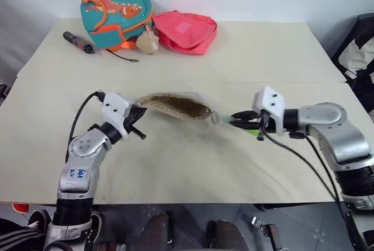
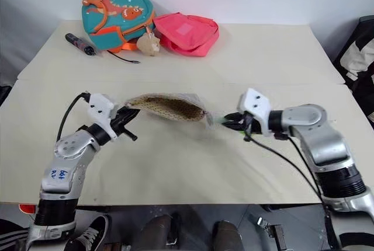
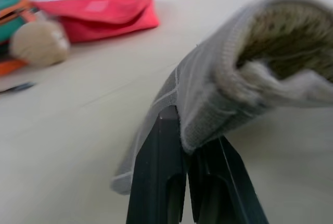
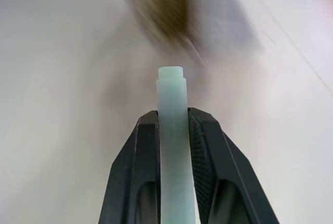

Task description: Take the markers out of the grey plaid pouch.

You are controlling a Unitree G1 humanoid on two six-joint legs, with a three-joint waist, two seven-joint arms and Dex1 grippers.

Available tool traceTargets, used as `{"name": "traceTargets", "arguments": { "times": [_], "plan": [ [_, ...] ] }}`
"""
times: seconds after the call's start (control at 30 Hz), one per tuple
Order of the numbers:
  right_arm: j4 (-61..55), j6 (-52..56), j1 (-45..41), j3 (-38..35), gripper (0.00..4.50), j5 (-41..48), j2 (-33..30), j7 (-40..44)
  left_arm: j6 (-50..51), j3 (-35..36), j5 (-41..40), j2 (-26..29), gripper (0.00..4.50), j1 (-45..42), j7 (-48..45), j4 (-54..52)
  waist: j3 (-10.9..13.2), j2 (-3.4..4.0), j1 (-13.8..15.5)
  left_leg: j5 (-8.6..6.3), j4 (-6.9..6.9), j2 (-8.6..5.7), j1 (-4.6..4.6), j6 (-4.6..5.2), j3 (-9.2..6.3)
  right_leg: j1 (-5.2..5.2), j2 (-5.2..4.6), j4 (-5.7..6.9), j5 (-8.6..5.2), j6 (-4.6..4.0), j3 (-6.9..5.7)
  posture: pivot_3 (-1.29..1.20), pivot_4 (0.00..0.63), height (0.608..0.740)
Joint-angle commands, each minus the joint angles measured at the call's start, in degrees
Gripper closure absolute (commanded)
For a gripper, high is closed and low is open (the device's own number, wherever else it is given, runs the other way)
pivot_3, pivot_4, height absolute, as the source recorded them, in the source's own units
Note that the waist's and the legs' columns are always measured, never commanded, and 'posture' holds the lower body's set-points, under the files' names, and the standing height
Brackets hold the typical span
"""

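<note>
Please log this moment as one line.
left gripper: shut on grey plaid pouch | right gripper: shut on green marker | marker: outside pouch

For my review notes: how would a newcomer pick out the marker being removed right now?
Start at the cream table, then the grey plaid pouch held above its middle. Just off its open end, the right gripper pinches the green marker, unlike the dark stick by the backpack.

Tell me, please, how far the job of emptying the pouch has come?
Partly done. The left gripper holds the grey plaid pouch up by one end, its mouth open. The right gripper is shut on a green marker, clear of the pouch. Whether other markers remain inside cannot be seen. None lies on the table.
</note>
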Motion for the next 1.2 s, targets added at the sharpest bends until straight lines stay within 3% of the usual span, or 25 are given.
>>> {"name": "traceTargets", "arguments": {
  "times": [0.03,0.17,0.3,0.53,0.63,0.9,1.03,1.17,1.2],
  "plan": [
    [4.06,-0.82,-1.28,-1.33,4.11,-3.24,0.11,-4.49,2.09,1.16,-4.04,-0.23,4.50,0.09,-1.10,-3.60,0.00,0.00,0.01,0.00,0.00,0.02,0.00,0.00,-0.01,0.01,-0.01,0.00,0.00,0.00,0.00,0.00,0.150,0.740],
    [8.97,-2.49,0.16,0.44,4.11,-7.77,1.02,-8.30,2.67,1.46,-4.47,0.21,4.50,0.02,-1.00,-3.76,0.00,0.00,0.03,0.00,0.01,-0.01,-0.01,0.00,0.02,-0.01,0.01,0.02,0.00,0.00,0.00,0.00,0.150,0.740],
    [9.76,1.25,1.23,-2.10,4.11,-5.68,5.64,-11.99,3.73,2.30,-5.26,0.28,4.50,-0.07,-0.57,-4.36,0.00,0.00,-0.22,0.01,-0.02,0.01,0.00,-0.02,0.02,-0.01,0.06,0.02,0.00,0.00,0.00,0.00,0.150,0.740],
    [9.15,1.82,0.19,-2.86,1.85,-5.77,7.01,-13.48,7.44,3.38,-8.08,0.42,4.50,0.43,-0.41,-5.96,0.00,0.00,-0.28,0.01,-0.01,0.00,0.00,-0.02,0.03,-0.01,0.15,0.04,0.00,0.00,0.02,0.00,0.150,0.740],
    [7.91,-2.11,-1.15,-3.19,0.83,-5.31,7.70,-13.18,17.23,6.60,-13.91,1.75,4.50,-1.13,0.60,-6.90,0.00,0.00,-0.21,0.01,0.00,0.00,0.00,-0.01,0.02,-0.01,0.14,0.04,0.00,0.00,0.02,0.00,0.150,0.740],
    [-2.66,-1.08,-0.27,-3.43,0.83,4.46,15.00,-9.50,48.34,24.30,-36.42,0.64,4.50,-9.07,12.50,-3.42,0.00,0.00,-1.20,0.02,-0.03,0.06,0.00,-0.05,-0.07,-0.02,0.17,0.08,0.00,0.00,0.06,0.00,0.150,0.740],
    [-4.72,-0.18,0.27,-2.08,0.83,5.12,16.86,-10.28,55.47,33.56,-42.14,-2.13,4.50,-11.40,21.88,-0.56,0.00,0.00,-1.35,0.01,0.01,-0.07,0.01,-0.02,-0.08,0.01,0.15,0.15,0.00,0.01,0.07,0.00,0.150,0.740],
    [-5.92,-0.61,1.21,0.07,0.83,4.34,18.47,-10.79,56.38,39.43,-44.33,-6.96,4.50,-9.98,29.61,1.94,-0.01,-0.02,-1.37,0.02,0.01,-0.05,0.02,-0.03,-0.09,-0.02,0.18,0.19,0.00,0.01,0.09,0.00,0.150,0.740],
    [-5.90,-0.58,1.33,0.41,0.82,4.12,18.87,-11.10,56.23,41.39,-46.78,-9.25,4.24,-10.11,32.12,2.22,-0.01,-0.02,-1.38,0.02,0.00,-0.05,0.03,-0.04,-0.08,-0.02,0.18,0.19,0.00,0.01,0.12,0.00,0.150,0.740]
  ]
}}
